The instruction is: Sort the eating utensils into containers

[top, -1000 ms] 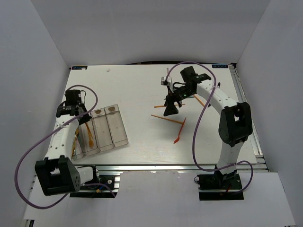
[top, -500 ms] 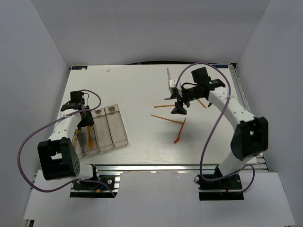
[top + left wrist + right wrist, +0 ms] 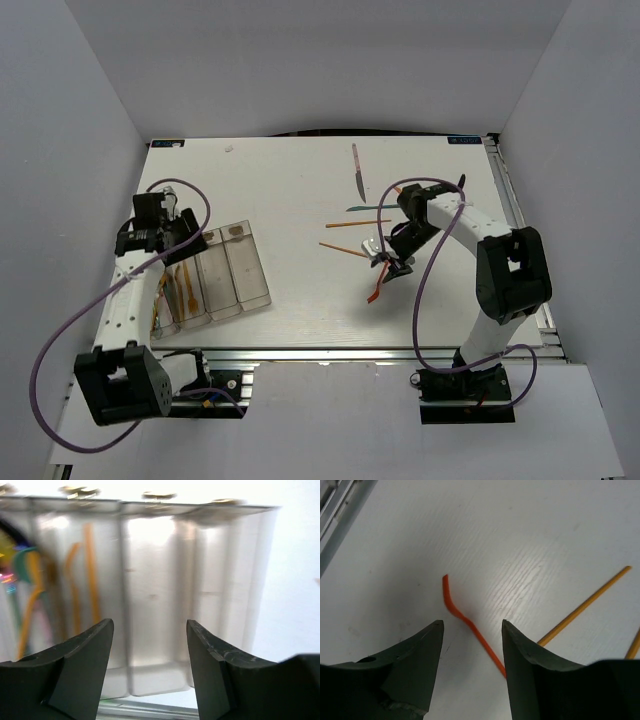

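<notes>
The containers (image 3: 250, 290), a row of clear narrow bins, lie at the left of the table. The two leftmost bins hold orange and teal utensils (image 3: 90, 570). My left gripper (image 3: 170, 240) hangs open and empty over the bins' far end (image 3: 150, 625). At the centre right a curved orange utensil (image 3: 376, 290) lies on the table. My right gripper (image 3: 388, 265) is low over it and open. In the right wrist view the utensil (image 3: 451, 602) runs between the jaws (image 3: 472, 623) without touching them. Two orange sticks (image 3: 343, 249), a teal piece (image 3: 362, 209) and a dark-bladed knife (image 3: 356, 180) lie farther back.
A metal rail (image 3: 350, 352) runs along the table's near edge and shows at the top left of the right wrist view (image 3: 335, 510). Purple cables loop off both arms. White walls enclose the table on three sides.
My left gripper has opened above the bins. My right arm has swung from the far sticks toward the near side, down over the curved orange utensil, and its jaws have narrowed.
</notes>
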You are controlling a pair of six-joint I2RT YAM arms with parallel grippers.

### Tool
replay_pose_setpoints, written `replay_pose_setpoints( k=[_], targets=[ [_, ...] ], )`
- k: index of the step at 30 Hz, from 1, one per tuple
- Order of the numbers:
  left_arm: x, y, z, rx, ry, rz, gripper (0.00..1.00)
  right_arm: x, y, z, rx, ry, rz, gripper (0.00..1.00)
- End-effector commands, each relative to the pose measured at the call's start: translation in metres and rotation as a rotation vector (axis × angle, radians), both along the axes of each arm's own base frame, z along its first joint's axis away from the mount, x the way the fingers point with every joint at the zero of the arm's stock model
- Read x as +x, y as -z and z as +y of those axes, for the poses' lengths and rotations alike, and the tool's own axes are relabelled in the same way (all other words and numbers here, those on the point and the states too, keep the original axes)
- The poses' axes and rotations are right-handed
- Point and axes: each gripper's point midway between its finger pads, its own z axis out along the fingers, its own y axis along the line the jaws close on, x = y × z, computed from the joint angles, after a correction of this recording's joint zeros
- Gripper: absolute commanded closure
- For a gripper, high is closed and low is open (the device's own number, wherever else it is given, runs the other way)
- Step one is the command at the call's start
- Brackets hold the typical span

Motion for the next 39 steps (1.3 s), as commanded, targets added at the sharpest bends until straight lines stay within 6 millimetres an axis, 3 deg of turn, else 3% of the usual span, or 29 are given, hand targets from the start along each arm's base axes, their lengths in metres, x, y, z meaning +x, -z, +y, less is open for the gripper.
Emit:
replay_pose_setpoints(
  k=[1, 6, 14, 20, 26, 28, 31, 35, 36, 37, 38, 39],
  targets=[
    [0.015, -0.059, -0.043, -0.216, 0.101, -0.225, 0.29, 0.004, 0.017, -0.012, -0.049, -0.212, -0.189, 0.46],
    [0.014, -0.099, -0.070, -0.345, 0.169, -0.387, 0.31, 0.017, 0.049, -0.023, -0.179, -0.235, -0.226, 0.50],
    [0.003, -0.113, -0.086, -0.451, 0.184, -0.435, 0.31, 0.027, 0.076, -0.007, -0.261, -0.253, -0.230, 0.54],
    [-0.006, -0.121, -0.090, -0.480, 0.175, -0.467, 0.31, 0.019, 0.093, -0.020, -0.325, -0.273, -0.248, 0.78],
    [-0.006, -0.124, -0.094, -0.517, 0.171, -0.476, 0.32, 0.011, 0.092, -0.023, -0.305, -0.226, -0.284, 0.97],
    [-0.006, -0.125, -0.098, -0.546, 0.175, -0.473, 0.32, 0.015, 0.084, -0.019, -0.295, -0.175, -0.281, 1.00],
    [-0.003, -0.129, -0.103, -0.596, 0.183, -0.478, 0.33, 0.026, 0.049, -0.004, -0.229, -0.064, -0.262, 1.00],
    [0.006, -0.142, -0.118, -0.677, 0.223, -0.520, 0.33, 0.037, -0.024, 0.040, -0.055, 0.152, -0.101, 1.00],
    [0.007, -0.136, -0.122, -0.689, 0.229, -0.511, 0.32, 0.052, -0.052, 0.053, -0.006, 0.220, -0.084, 1.00],
    [0.006, -0.138, -0.133, -0.725, 0.244, -0.502, 0.32, 0.052, -0.065, 0.062, -0.008, 0.376, 0.067, 1.00],
    [0.011, -0.141, -0.137, -0.720, 0.256, -0.532, 0.32, 0.054, -0.071, 0.074, 0.016, 0.438, 0.173, 1.00],
    [0.014, -0.137, -0.141, -0.720, 0.255, -0.526, 0.32, 0.063, -0.090, 0.084, 0.048, 0.493, 0.223, 1.00]
  ],
)
